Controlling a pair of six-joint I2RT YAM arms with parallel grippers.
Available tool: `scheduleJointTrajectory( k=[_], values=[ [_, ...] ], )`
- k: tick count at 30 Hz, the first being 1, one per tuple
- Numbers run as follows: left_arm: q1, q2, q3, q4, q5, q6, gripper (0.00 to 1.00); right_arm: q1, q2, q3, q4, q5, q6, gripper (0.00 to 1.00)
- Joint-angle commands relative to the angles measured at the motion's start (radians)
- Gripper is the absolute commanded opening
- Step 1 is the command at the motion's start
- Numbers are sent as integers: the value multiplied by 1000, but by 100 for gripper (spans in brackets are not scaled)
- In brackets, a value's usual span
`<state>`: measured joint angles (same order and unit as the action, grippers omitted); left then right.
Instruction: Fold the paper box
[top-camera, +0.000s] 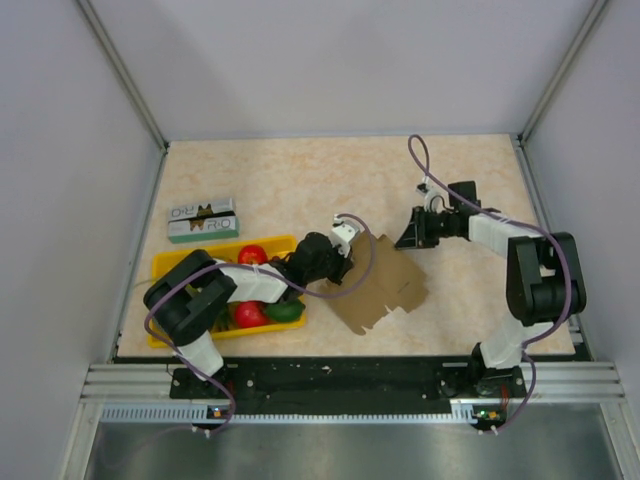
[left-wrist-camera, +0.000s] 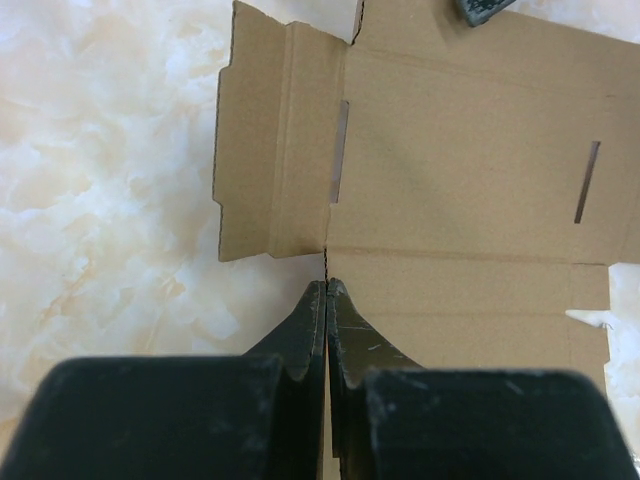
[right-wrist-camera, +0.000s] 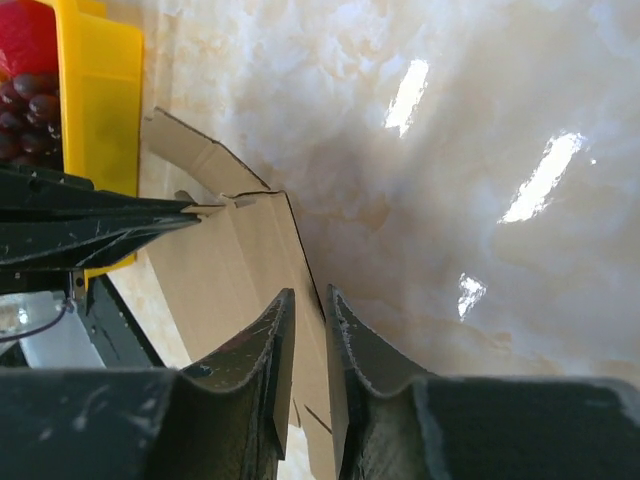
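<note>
paper box (top-camera: 390, 287) lies as a flat brown die-cut sheet on the marbled table (top-camera: 300, 180), just right of the yellow tray (right-wrist-camera: 105, 90). far left, a green-and-white carton (top-camera: 201, 220) carries dark lettering too small for me to read; the sheet itself is unprinted, with two narrow slits. in the tray sit red fruit (top-camera: 252, 254) and something green (top-camera: 285, 312). my left gripper (left-wrist-camera: 327, 288) is clenched, fingertips pressed together and touching the sheet's left edge where a side flap meets the main panel. my right gripper (right-wrist-camera: 308, 295) sits at the sheet's right edge, its fingers a narrow gap apart with the cardboard's edge running into it; i cannot tell whether they bite.
</note>
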<state>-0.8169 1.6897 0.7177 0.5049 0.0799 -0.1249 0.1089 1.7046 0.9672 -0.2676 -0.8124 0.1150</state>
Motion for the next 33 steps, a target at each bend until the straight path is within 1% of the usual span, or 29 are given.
scheduleJointTrajectory(
  k=[1, 5, 6, 9, 14, 16, 17, 18, 19, 20, 21, 25, 27, 30, 33],
  values=[
    [-4, 8, 11, 104, 12, -32, 0, 46, -108, -44, 57, 13, 9, 18],
    [-4, 8, 9, 104, 11, -36, 0, 48, -117, -64, 91, -21, 23, 21],
    [-2, 8, 6, 107, 12, -38, 0, 52, -109, -65, 91, -24, 23, 24],
    [-2, 2, 2, 112, 17, -39, 0, 52, -96, -96, 136, -53, 43, 27],
    [-4, -5, -11, 116, 12, -38, 0, 55, -98, -122, 189, -65, 72, 26],
    [-4, -7, -11, 118, 12, -39, 0, 55, -103, -127, 183, -61, 68, 28],
    [-4, -5, -11, 121, 18, -39, 0, 55, -103, -124, 171, -13, 68, 30],
    [-4, -7, -11, 122, 18, -41, 0, 55, -105, -124, 166, 19, 72, 37],
    [-4, -5, -11, 121, 18, -41, 0, 57, -105, -122, 163, 41, 80, 38],
    [-4, -5, -12, 121, 17, -41, 0, 55, -106, -124, 165, 95, 90, 40],
    [-4, -7, -12, 121, 15, -39, 0, 52, -108, -122, 162, 122, 100, 45],
    [-2, -12, -20, 121, 15, -38, 0, 40, -102, -105, 140, 151, 104, 49],
    [-4, -13, -20, 121, 14, -38, 0, 18, -95, -102, 136, 134, 103, 52],
    [-2, -15, -20, 119, 17, -35, 0, -11, -86, -102, 134, 81, 97, 53],
    [-2, -12, -17, 121, 20, -36, 0, -14, -71, -101, 127, 13, 80, 53]
  ],
)
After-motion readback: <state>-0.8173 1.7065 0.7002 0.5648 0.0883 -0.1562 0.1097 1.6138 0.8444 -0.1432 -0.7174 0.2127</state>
